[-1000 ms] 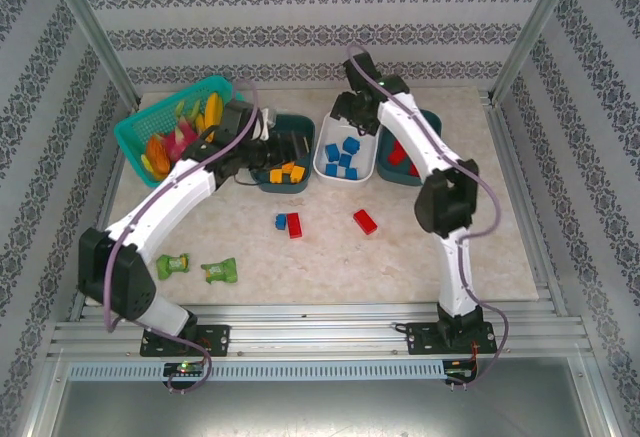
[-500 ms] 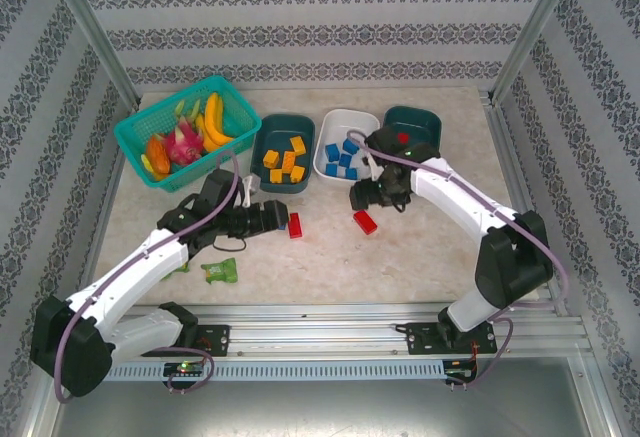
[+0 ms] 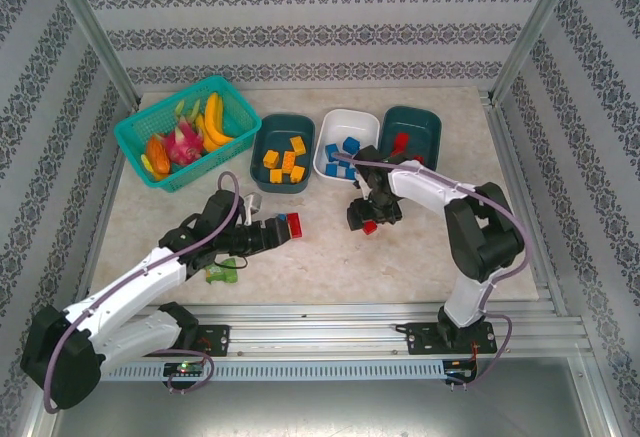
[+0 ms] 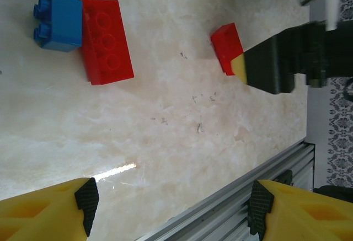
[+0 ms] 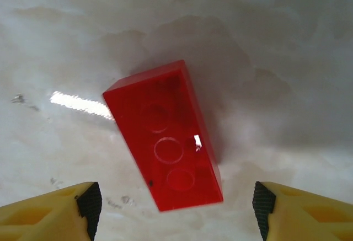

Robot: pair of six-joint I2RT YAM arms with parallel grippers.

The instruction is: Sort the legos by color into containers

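Open-jawed, the right gripper [image 5: 172,202] was poised over a lone red brick [image 5: 165,147] lying flat on the table [image 3: 400,267], with its fingers to either side and clear of the brick. The left gripper [image 4: 171,202], likewise unclenched and empty, hovered near a blue brick [image 4: 58,20] that touched a second red brick [image 4: 106,39]. Farther back, orange bricks [image 3: 285,164] lay in the left dark teal tub [image 3: 285,117], blue bricks [image 3: 343,152] in the white tub [image 3: 350,113], and red bricks [image 3: 400,142] in the right dark teal tub [image 3: 420,127].

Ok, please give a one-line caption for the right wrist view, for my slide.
Open right gripper poised over a red lego lying flat on the table.
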